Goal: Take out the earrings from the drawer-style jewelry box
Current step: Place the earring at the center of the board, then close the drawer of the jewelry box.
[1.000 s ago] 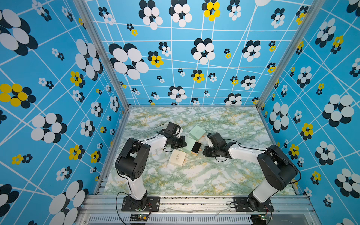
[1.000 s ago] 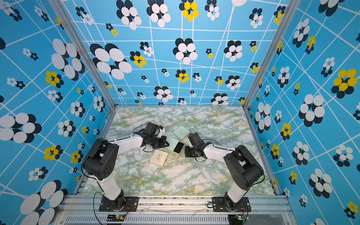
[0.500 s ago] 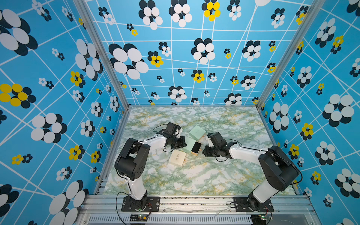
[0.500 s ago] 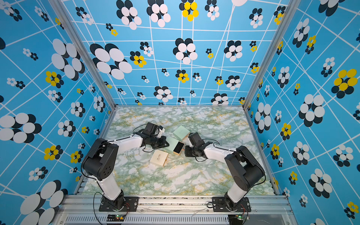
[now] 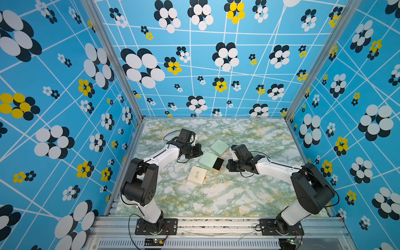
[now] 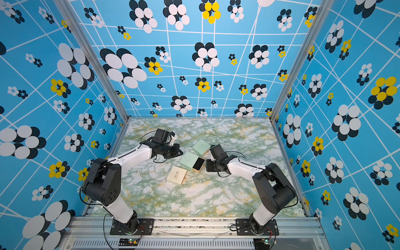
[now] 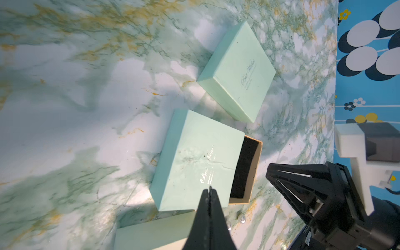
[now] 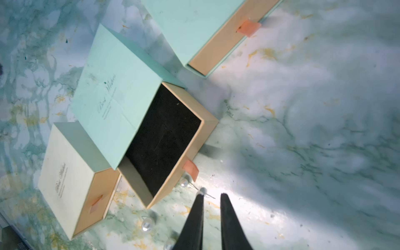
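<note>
Right end effector (image 8: 212, 195), barely parted and empty, hangs beside the open drawer (image 8: 164, 138). Pearl earrings (image 8: 146, 224) lie on the tabletop (image 8: 303, 129) just outside it, one at a fingertip (image 8: 199, 201), where a nudge could roll it away. Left end effector (image 7: 209, 190): closed, empty.

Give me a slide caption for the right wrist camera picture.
Right gripper, slightly open, beside pearl earrings lying outside the open black-lined drawer.
</note>
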Action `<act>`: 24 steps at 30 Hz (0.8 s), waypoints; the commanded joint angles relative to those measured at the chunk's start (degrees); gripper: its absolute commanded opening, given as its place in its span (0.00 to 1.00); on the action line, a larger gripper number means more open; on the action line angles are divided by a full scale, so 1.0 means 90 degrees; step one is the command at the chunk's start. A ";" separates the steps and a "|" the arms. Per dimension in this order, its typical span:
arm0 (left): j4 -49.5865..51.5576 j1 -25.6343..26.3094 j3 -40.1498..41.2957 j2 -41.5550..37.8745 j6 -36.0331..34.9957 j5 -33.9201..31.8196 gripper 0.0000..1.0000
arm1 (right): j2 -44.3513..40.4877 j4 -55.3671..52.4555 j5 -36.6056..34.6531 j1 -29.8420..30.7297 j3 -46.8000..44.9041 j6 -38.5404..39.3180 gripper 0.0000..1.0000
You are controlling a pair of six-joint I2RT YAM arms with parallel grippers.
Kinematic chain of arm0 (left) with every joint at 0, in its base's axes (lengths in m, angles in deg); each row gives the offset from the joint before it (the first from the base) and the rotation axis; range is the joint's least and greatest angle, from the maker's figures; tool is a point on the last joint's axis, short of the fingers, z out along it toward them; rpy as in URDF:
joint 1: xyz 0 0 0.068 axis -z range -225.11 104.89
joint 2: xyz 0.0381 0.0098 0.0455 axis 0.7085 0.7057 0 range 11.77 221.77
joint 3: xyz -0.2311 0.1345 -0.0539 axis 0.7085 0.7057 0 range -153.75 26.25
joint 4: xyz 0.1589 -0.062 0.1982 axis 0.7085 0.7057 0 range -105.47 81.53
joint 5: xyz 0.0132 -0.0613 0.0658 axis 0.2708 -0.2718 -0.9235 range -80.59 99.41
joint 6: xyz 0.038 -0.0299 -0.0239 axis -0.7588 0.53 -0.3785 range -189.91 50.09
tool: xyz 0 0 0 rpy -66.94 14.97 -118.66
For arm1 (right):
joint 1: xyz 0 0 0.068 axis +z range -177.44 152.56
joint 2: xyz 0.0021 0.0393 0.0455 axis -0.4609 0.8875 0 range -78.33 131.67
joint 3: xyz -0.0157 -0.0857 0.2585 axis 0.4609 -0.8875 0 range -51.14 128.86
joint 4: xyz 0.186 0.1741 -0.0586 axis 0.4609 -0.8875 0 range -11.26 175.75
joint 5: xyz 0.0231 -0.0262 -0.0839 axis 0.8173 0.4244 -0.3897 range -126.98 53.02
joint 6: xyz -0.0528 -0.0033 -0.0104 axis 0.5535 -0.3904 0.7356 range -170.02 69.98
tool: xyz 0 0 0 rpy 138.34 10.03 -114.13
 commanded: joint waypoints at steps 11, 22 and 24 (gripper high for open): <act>0.0038 -0.0131 -0.0275 0.0825 -0.0145 -0.0057 0.00 | 0.0826 -0.0713 -0.0364 -0.0050 0.0951 0.0292 0.16; -0.0004 -0.0121 -0.0277 0.0995 -0.0169 -0.0091 0.00 | 0.1207 -0.0986 -0.0517 -0.0050 0.1351 0.0486 0.16; 0.0056 -0.0143 -0.0290 0.1001 -0.0199 -0.0237 0.00 | 0.1233 -0.0982 -0.0516 -0.0050 0.1375 0.0490 0.16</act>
